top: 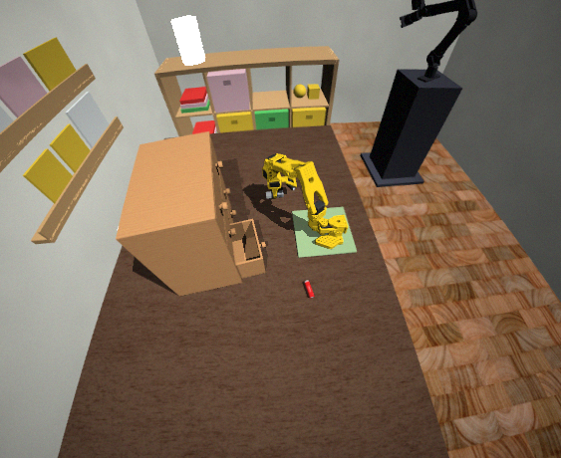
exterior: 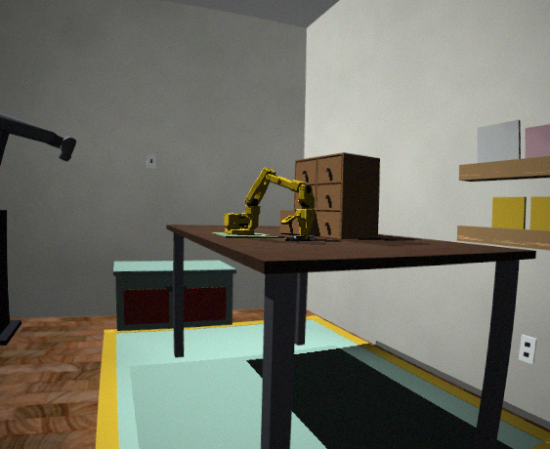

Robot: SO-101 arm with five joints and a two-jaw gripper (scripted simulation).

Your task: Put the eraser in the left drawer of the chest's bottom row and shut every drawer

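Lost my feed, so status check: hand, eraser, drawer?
Hand shut on a small item, low at the table, likely the eraser. Bottom-left drawer pulled out. Red cylinder lies apart, not in the path.

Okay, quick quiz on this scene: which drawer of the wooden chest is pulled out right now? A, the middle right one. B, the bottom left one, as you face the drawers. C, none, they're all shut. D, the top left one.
B: in the top view one drawer sticks out of the chest at its lowest row, on the left as you face the drawer fronts, while the other fronts sit flush.
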